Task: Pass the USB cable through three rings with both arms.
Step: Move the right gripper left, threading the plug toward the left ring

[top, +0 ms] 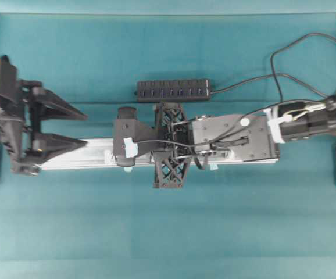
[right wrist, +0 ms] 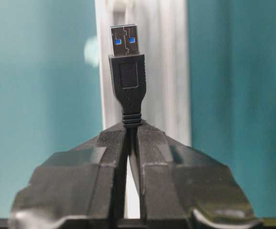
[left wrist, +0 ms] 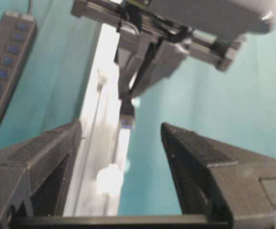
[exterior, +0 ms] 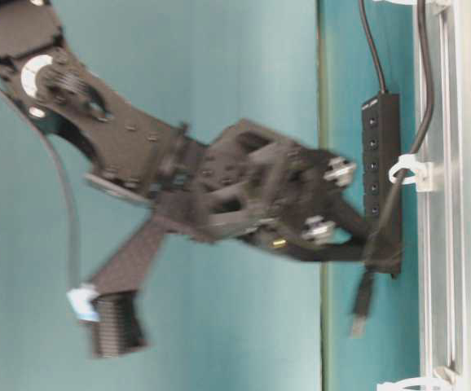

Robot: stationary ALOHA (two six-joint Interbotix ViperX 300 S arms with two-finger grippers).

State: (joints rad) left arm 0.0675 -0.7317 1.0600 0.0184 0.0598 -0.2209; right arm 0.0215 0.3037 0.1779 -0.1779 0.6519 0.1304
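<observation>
Black USB cable, plug clamped in right claw

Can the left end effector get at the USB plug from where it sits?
Probably yes. The left end effector is open and faces the USB plug, which sticks out clear of the shut right end effector, with nothing between them.

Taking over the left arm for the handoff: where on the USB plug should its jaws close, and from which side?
Grip the moulded black body of the USB plug, between the metal tip and the ribbed collar. The right gripper pinches the cable just behind that collar, so the plug juts out free along the rail. Bring the open left gripper straight on from the tip end; the plug already sits ahead of its jaws.
</observation>
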